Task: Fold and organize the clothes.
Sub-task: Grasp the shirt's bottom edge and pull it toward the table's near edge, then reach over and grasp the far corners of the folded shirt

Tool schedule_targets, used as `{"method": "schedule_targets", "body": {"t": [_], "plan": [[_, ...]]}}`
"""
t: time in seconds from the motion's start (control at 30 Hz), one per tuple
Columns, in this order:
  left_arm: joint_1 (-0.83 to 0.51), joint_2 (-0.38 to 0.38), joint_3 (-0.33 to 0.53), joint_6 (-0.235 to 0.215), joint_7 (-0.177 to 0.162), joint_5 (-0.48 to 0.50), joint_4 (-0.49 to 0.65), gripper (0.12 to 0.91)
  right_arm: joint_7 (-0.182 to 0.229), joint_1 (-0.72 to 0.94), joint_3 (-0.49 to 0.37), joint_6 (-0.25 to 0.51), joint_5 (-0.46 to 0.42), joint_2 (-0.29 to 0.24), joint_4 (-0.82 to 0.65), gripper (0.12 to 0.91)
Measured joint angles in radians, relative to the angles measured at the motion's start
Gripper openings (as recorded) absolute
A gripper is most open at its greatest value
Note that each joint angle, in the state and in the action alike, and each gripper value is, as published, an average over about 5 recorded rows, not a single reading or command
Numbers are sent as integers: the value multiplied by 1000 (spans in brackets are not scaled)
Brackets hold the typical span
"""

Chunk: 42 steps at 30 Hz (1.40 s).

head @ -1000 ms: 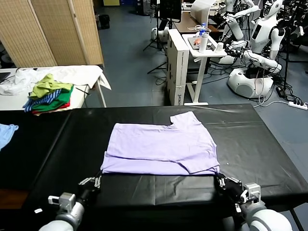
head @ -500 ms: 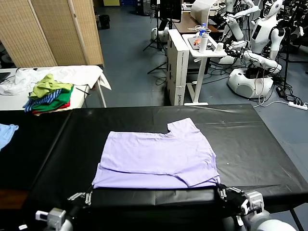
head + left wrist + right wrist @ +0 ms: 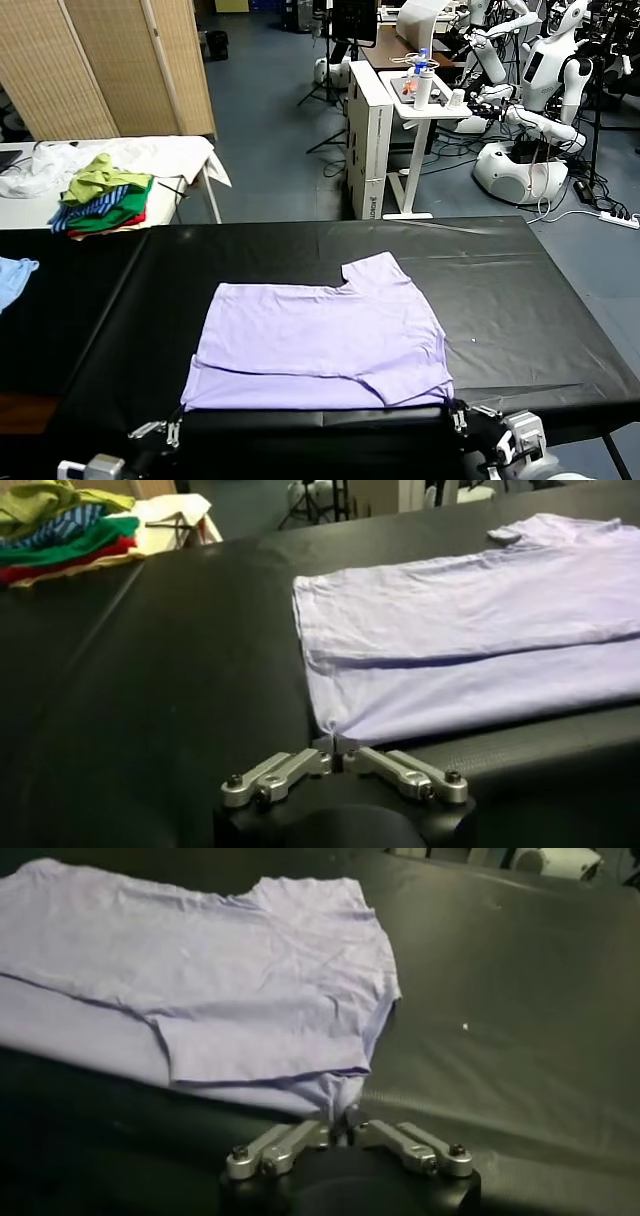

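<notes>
- The left gripper (image 3: 170, 431) is at the bottom left of the head view. Its tips are pinched on the near left corner of the T-shirt (image 3: 320, 335).
- The T-shirt lies flat in the middle of the frame, on the black table (image 3: 530, 300).
- The right gripper (image 3: 458, 413), at the bottom right, is opening at the near right corner.
- For a neat fold, both grippers should move together, level and slow, and keep the edge straight.

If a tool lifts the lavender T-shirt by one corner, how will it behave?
The T-shirt would probably hang limp: it lies flat with soft wrinkles and a folded layer. It looks thin, so likely light. On the smooth black table it may slide rather than stay put.
</notes>
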Motion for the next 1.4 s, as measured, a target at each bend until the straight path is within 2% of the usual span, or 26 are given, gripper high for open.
{"method": "schedule_targets", "body": {"t": [0.13, 0.2, 0.27, 0.4, 0.57, 0.7, 1.0, 1.17, 1.4], "plan": [[4, -3, -30, 45, 29, -6, -28, 766, -22, 61, 10, 49, 52, -17, -17, 905], [-4, -3, -45, 66, 44, -17, -38, 845, -21, 114, 0, 64, 80, -28, -41, 907], [-23, 1, -55, 88, 39, -44, -40, 893, -16, 182, -19, 61, 110, -39, -74, 907], [-112, 10, -52, 135, 2, -161, -21, 906, -1, 345, -72, 47, 153, -65, -158, 907], [-287, 20, -23, 182, -13, -331, 30, 907, 8, 564, -172, 47, 181, -78, -295, 907], [-424, 31, 9, 202, -27, -415, 86, 907, 9, 747, -281, 48, 189, -64, -419, 907], [-733, 82, 120, 226, -8, -490, 299, 907, 1, 1043, -481, 36, 186, -2, -690, 907], [-892, 119, 204, 242, 0, -513, 447, 907, -10, 1125, -538, 42, 179, 25, -796, 907], [-1059, 124, 318, 251, 34, -483, 606, 907, -15, 1180, -582, 41, 172, 49, -873, 907]]}}
